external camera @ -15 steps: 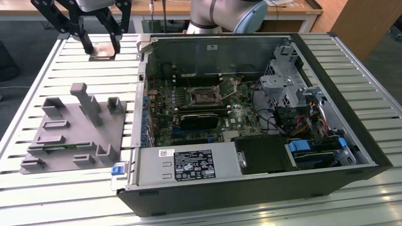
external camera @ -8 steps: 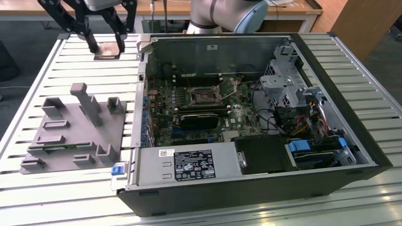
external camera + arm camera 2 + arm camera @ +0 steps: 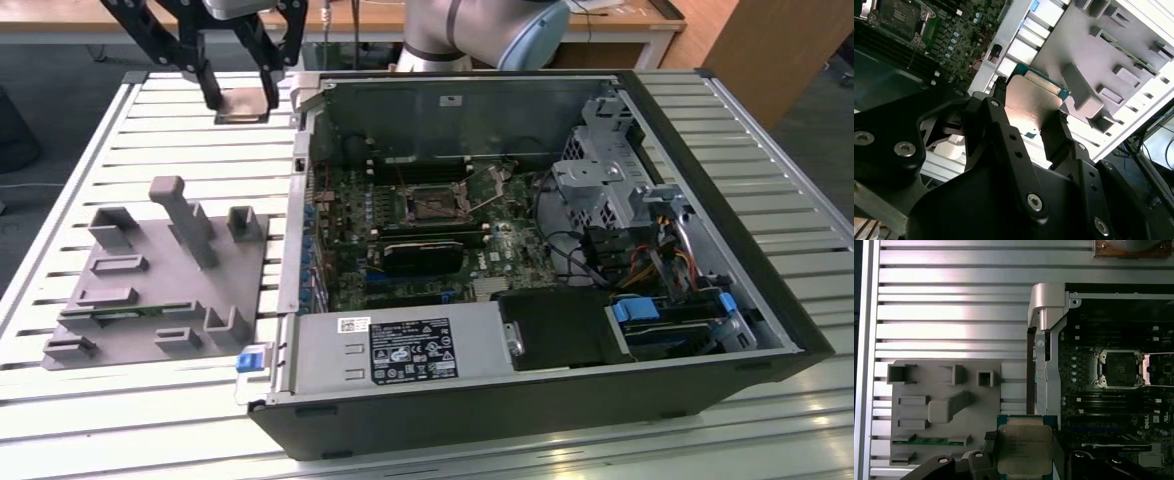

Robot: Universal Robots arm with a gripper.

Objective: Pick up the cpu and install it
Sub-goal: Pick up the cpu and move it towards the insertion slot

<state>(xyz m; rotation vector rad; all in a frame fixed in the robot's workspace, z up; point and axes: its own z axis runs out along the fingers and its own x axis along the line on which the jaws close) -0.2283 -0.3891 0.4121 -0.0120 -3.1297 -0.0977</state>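
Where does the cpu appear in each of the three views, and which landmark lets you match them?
Exterior view: the cpu is at the exterior view's upper left, gripped by the hand, beside the open case.
Second wrist view: the cpu is between the hand's fingers, in front of the grey pegged tray.
First wrist view: the cpu is in the hand, between tray and case.
Shared landmark: the grey pegged tray.

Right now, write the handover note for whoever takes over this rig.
End effector: shut on the cpu, gripping two opposite edges.
The cpu: held above the slatted table, at the exterior view's left of the open computer case.
Done: cpu picked up.
Left: install; the socket on the motherboard holds no cpu.
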